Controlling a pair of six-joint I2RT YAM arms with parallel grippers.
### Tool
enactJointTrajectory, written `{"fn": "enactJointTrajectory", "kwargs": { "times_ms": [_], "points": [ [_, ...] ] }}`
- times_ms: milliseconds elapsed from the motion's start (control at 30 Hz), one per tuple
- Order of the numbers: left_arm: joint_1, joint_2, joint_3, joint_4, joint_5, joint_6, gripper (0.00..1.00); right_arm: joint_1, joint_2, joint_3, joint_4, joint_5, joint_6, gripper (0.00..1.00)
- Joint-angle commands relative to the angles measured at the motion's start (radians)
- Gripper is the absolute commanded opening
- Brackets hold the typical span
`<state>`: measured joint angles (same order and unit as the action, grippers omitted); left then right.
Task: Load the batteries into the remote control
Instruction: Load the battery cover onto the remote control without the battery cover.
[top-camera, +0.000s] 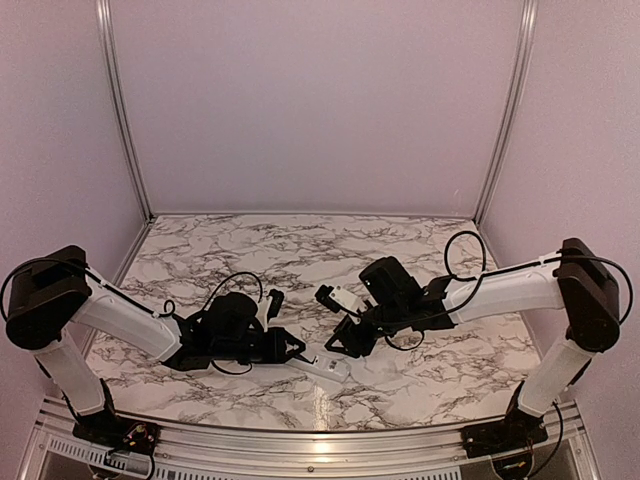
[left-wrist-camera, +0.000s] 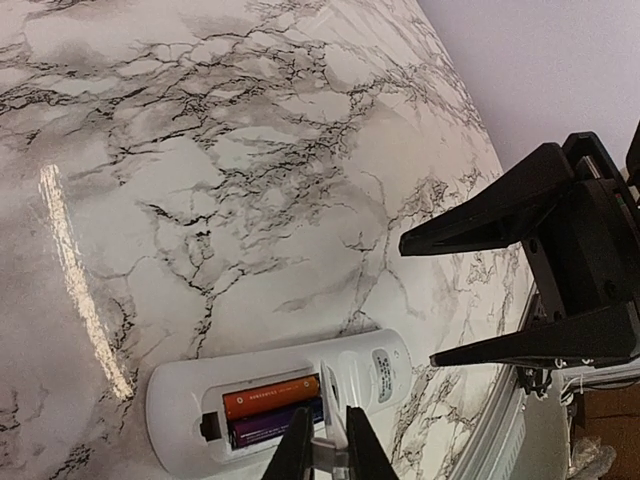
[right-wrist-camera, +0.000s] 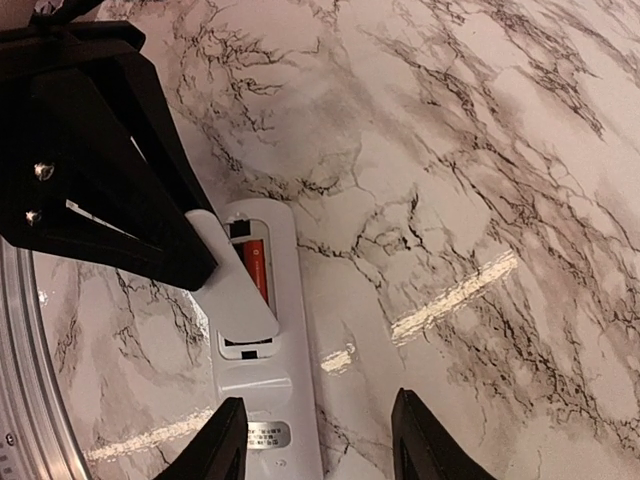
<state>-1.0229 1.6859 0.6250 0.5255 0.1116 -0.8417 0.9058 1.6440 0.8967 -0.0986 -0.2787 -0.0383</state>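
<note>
The 2 black fingers (left-wrist-camera: 297, 452) of the left gripper (left-wrist-camera: 327, 428) are pinched nearly together on the thin plain white plastic cover strip (right-wrist-camera: 235, 295), which slants over the open battery bay. The right gripper (right-wrist-camera: 318, 400) hangs with its jaws apart and nothing in them. 1 tip is above the label end of the small white rectangular plastic remote control (left-wrist-camera: 372, 366), the other above the grey-veined white marble-pattern table (left-wrist-camera: 250, 150).

The remote lies back-up on the table between the 2 arms. Both cells sit side by side in the bay: the orange-copper cylindrical battery (left-wrist-camera: 270, 396) and, just beside it, the dark purple-black cylindrical battery (left-wrist-camera: 272, 422).

The loading itself looks done, so closing the bay is the step in hand. To do it well, lay the strip flat first, square to the bay's long edges, then slide it toward its catch rather than pressing down at a slant. The remote is light and the table glossy, so it will likely skate. The right gripper could brace the label end against the push. Whether the strip's tabs have met their slots cannot be told.
</note>
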Motion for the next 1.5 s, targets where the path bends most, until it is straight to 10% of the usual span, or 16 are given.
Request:
{"fn": "enactJointTrajectory", "kwargs": {
  "times_ms": [0,633,1467],
  "points": [
    [-0.003,0.011,0.007,-0.006,0.013,0.008,0.00,0.010,0.023,0.032,-0.014,-0.002,-0.011,0.48],
    [-0.010,0.065,0.050,-0.047,0.030,-0.007,0.00,0.010,0.020,0.027,-0.013,-0.001,-0.013,0.48],
    [-0.035,0.008,0.123,-0.292,-0.142,0.100,0.45,0.010,0.026,0.032,-0.013,-0.014,-0.010,0.48]
  ]
}}
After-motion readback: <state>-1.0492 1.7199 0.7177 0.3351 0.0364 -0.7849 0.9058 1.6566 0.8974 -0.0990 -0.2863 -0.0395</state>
